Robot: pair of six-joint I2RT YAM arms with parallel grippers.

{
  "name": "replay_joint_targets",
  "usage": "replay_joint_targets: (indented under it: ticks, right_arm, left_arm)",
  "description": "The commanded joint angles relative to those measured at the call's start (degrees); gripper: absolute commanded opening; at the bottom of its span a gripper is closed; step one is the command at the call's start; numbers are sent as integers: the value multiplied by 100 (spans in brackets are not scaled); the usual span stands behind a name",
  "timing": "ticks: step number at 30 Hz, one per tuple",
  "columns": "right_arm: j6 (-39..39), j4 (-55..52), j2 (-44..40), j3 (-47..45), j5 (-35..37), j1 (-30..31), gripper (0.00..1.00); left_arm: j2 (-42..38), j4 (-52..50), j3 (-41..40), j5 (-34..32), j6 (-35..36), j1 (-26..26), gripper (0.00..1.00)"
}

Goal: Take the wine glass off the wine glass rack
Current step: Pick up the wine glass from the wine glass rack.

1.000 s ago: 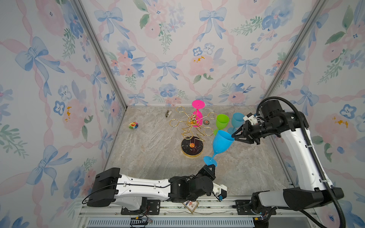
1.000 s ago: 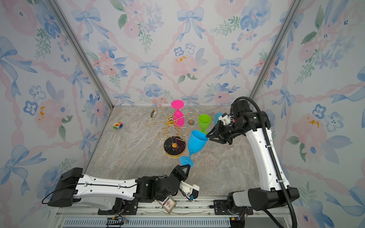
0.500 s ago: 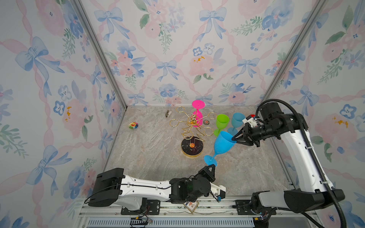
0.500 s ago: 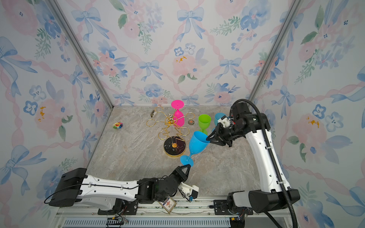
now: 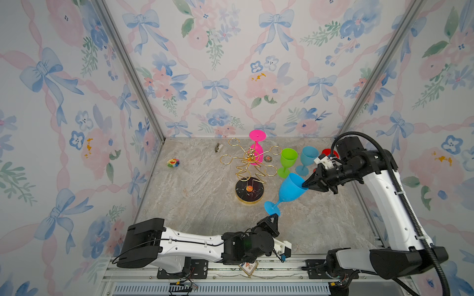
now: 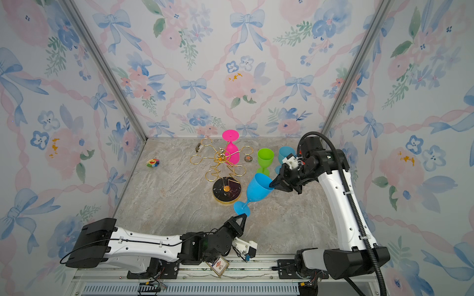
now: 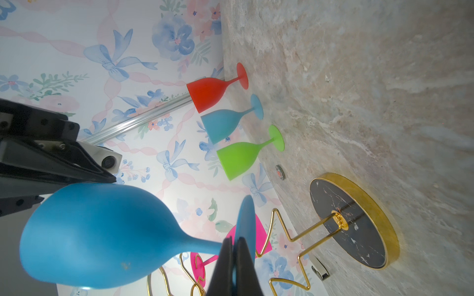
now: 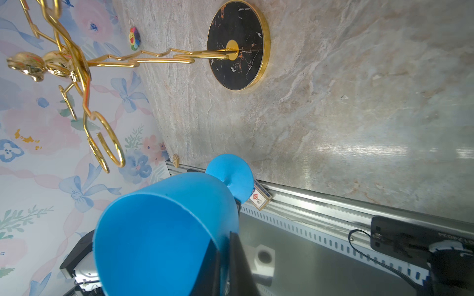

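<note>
A blue wine glass (image 5: 289,189) (image 6: 257,188) hangs tilted in the air, in front and to the right of the wine glass rack, clear of its gold wire arms. My left gripper (image 5: 274,217) (image 7: 234,239) is shut on the glass's foot from below. My right gripper (image 5: 306,185) (image 8: 225,235) is shut on the bowl's rim (image 8: 220,246), one finger inside and one outside. The wine glass rack (image 5: 250,156) (image 6: 221,155) stands on its black, gold-rimmed base (image 5: 249,191) (image 8: 237,46). A pink wine glass (image 5: 256,151) (image 6: 232,153) hangs upside down on a rear arm.
A green glass (image 5: 288,159), a pale blue glass (image 5: 309,156) and a red glass (image 5: 327,152) stand upright to the right of the rack. A flower toy (image 5: 173,162), a small clip (image 5: 218,148) and a round badge (image 5: 268,159) lie on the stone floor.
My right gripper's jaws have closed onto the rim of the blue glass. The left gripper has kept its hold on the foot, and the glass has barely shifted.
</note>
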Motion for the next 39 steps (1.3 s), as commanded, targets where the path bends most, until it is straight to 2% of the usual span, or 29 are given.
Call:
replay_joint_targets:
  ticks: [1,2,7,12,14,18,24,27,31,39]
  right_arm:
    - [11,-347,-203,-188,-347,17,4]
    - [2,-356,-221,-217,-346,1,3]
    - [-31,-387,-265,-227,-350,-41,0]
    - [-86,-413,-327,-302,-238,-74,0]
    - [-72,-385,-345,-251,-166,-125,0]
    - [-143,-413,-352,-77,189,-217,0]
    - [-116,-56,-687,-259,1184,-298,0]
    - [73,427,-978,-641,1407,-374,0]
    - [-60,786,-1169,-929,2066,-429,0]
    - [-781,1216,-1123,-933,3643,-518,0]
  left_arm:
    - [77,543,-10,-87,64,12,8]
    - [100,555,-28,-112,56,21,13]
    - [105,590,-112,-171,-12,30,18]
    - [-26,598,-181,-193,-41,100,28]
    - [-93,596,-192,-173,-57,118,35]
    - [-166,599,-206,-184,-199,120,46]
    - [-325,579,-97,-111,-806,83,63]
    - [-450,570,-23,39,-1176,53,69]
    - [-648,531,133,200,-1932,5,75]
    - [-980,-805,1160,400,-4578,12,81]
